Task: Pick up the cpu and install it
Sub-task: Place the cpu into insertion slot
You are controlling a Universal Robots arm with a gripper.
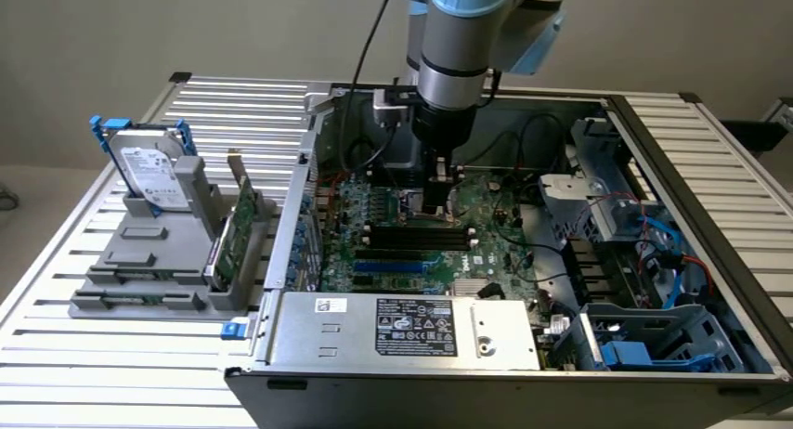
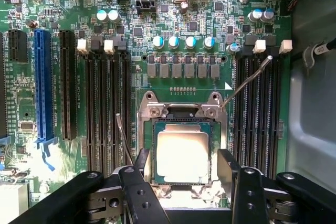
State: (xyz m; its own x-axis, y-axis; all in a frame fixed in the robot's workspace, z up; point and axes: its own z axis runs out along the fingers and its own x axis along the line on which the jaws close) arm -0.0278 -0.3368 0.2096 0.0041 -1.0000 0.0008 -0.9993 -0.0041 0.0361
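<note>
Over the socket [image 2: 153, 112] on the motherboard [image 1: 399, 258], I find the gripper [image 1: 443, 202] released, fingers [image 2: 143, 167] standing either side of the cpu [image 2: 182, 157] without gripping it. Cpu lies flat in the socket.

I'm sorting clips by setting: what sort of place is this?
Probably a robotics lab bench for computer assembly: an opened desktop case sits on a slatted metal table, a robot arm reaches over its motherboard, and a hard drive stands in a grey fixture.
</note>
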